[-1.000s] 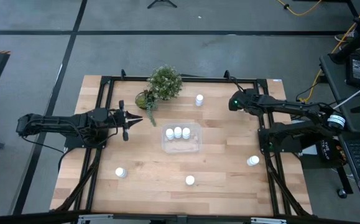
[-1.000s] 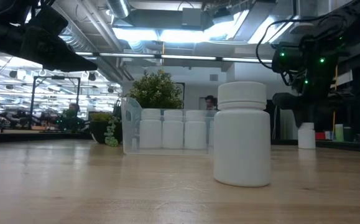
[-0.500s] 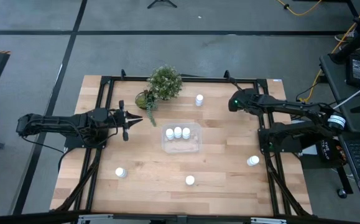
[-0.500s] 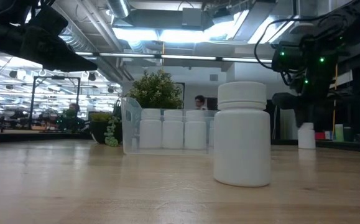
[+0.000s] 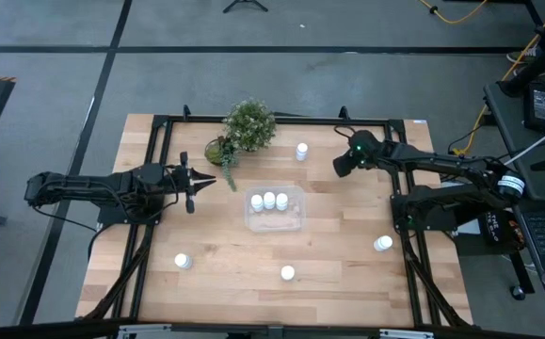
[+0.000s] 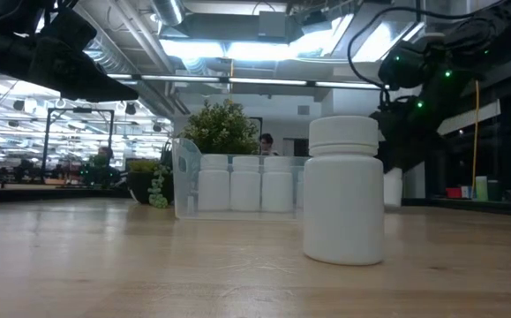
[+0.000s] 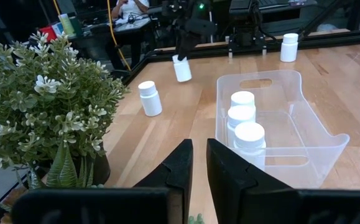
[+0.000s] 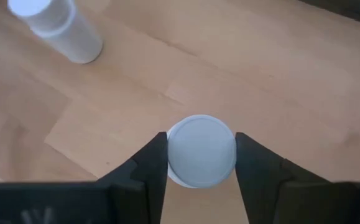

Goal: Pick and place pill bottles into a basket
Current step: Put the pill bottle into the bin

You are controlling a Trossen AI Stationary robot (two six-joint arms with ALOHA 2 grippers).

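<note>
The right gripper (image 8: 201, 163) has its fingers (image 8: 150, 167) closed narrowly on the cap of a held pill bottle (image 8: 201, 150), one finger pressed to each side. In the left wrist view this bottle (image 7: 181, 68) hangs tilted under the right gripper (image 7: 186, 45), clear of the worktop (image 7: 192, 106); the high view shows only the dark gripper (image 5: 344, 162) there, and the bottle under it cannot be made out. The left gripper (image 7: 198, 163) hangs near the potted plant (image 7: 40, 99) with its fingers (image 7: 175, 169) nearly together, a thin gap between them, holding nothing.

The basket (image 5: 296, 215) sits mid-worktop with three bottles in a row (image 5: 269, 200) along its far side; the low view shows them (image 6: 245, 184) through its clear wall. A loose bottle by the plant (image 5: 301, 151) stands upright, just beside the right gripper. Three more stand apart on the near half: a left bottle (image 5: 183, 261), a middle bottle (image 5: 288, 273) and a right bottle (image 5: 383, 243). In the low view the middle bottle (image 6: 344, 190) looms large and hides part of the basket and the right arm behind it.
</note>
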